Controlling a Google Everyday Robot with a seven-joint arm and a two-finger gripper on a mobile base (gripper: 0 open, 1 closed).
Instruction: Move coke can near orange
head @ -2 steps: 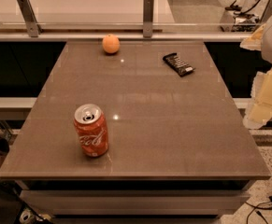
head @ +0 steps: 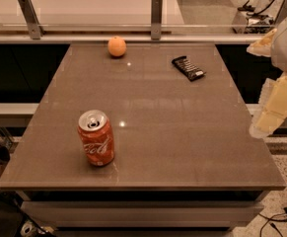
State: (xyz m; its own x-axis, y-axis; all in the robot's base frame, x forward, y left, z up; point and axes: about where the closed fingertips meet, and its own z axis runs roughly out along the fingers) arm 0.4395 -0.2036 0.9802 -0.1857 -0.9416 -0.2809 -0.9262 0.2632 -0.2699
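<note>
The coke can [head: 96, 138] stands upright near the front left of the brown table [head: 172, 132]; it is red with white script and a silver top with a pull tab. The orange [head: 117, 47] sits at the far edge of the table, left of the middle, well behind the can. My gripper [head: 275, 105] is a pale cream shape at the right side of the view, beyond the table's right edge, far from both the can and the orange. It holds nothing that I can see.
A flat dark snack-bar wrapper [head: 188, 67] lies at the far right of the table. A rail with three metal posts [head: 156, 17] runs behind the table's far edge. Cables lie on the floor at the lower right.
</note>
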